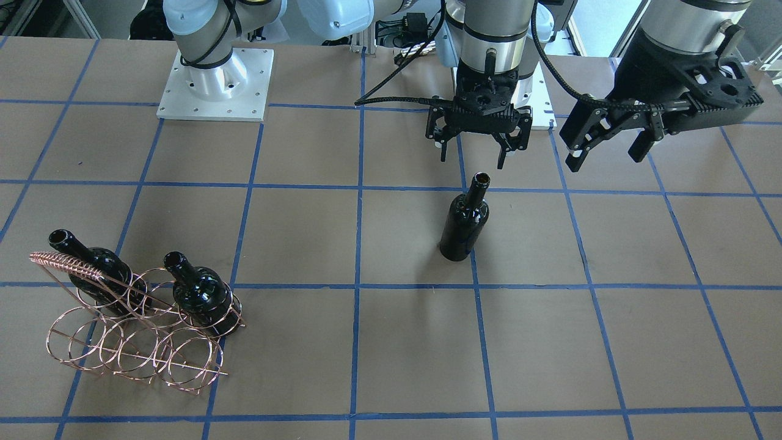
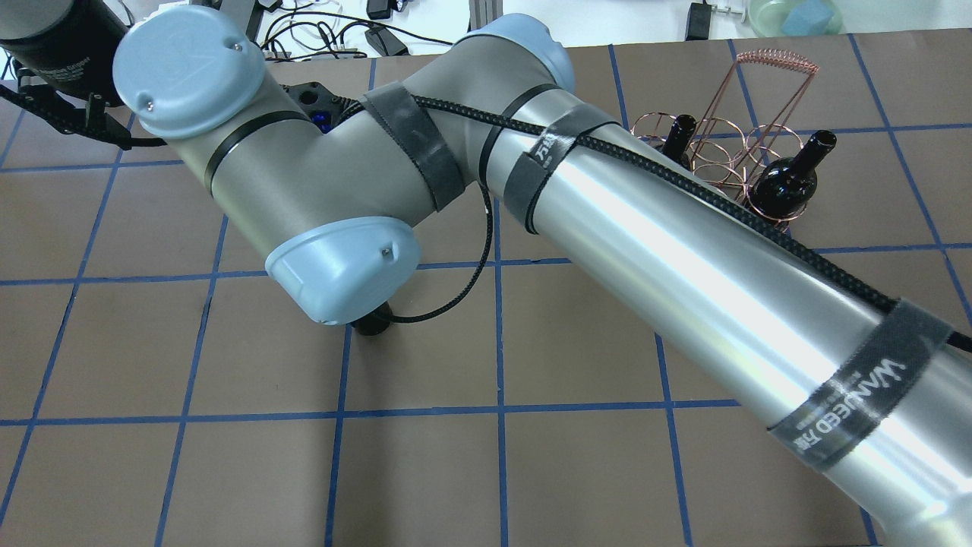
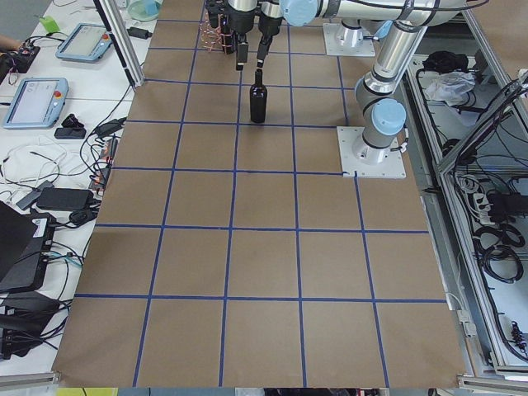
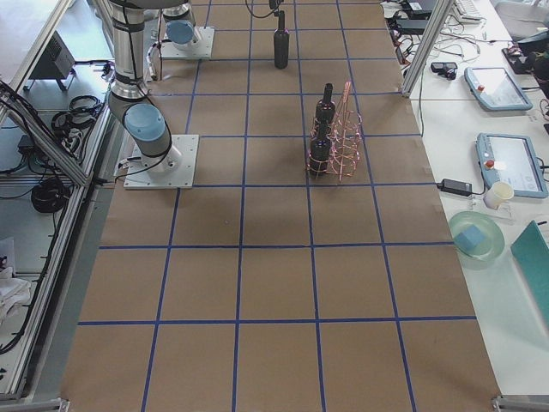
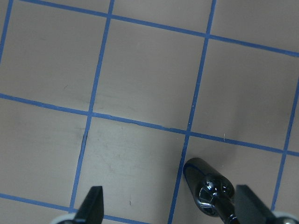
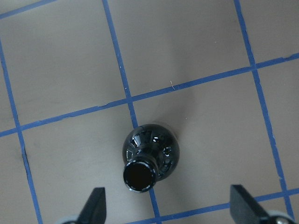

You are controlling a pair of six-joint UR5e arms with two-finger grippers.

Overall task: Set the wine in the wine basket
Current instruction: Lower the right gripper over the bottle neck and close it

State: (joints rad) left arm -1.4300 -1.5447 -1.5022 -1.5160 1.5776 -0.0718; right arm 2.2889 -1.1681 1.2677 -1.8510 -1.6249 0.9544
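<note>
The wine bottle [image 1: 465,223] stands upright on the brown table, glossy black with an open mouth. My right gripper [image 1: 473,157] hangs open just above and behind its mouth. In the right wrist view the bottle [image 6: 149,156] sits below, between the spread fingers [image 6: 93,207]. My left gripper [image 1: 605,160] is open and empty, off to the bottle's side. Its wrist view shows the bottle [image 5: 208,189] at the lower right. The copper wire wine basket [image 1: 134,342] stands far off and holds two alike bottles [image 1: 91,266] [image 1: 201,293].
The table is brown with blue tape grid lines. My right arm's long link [image 2: 683,266] crosses the overhead view and hides the standing bottle. The basket [image 2: 729,144] shows at that view's far right. Side tables with tablets and cables flank the table.
</note>
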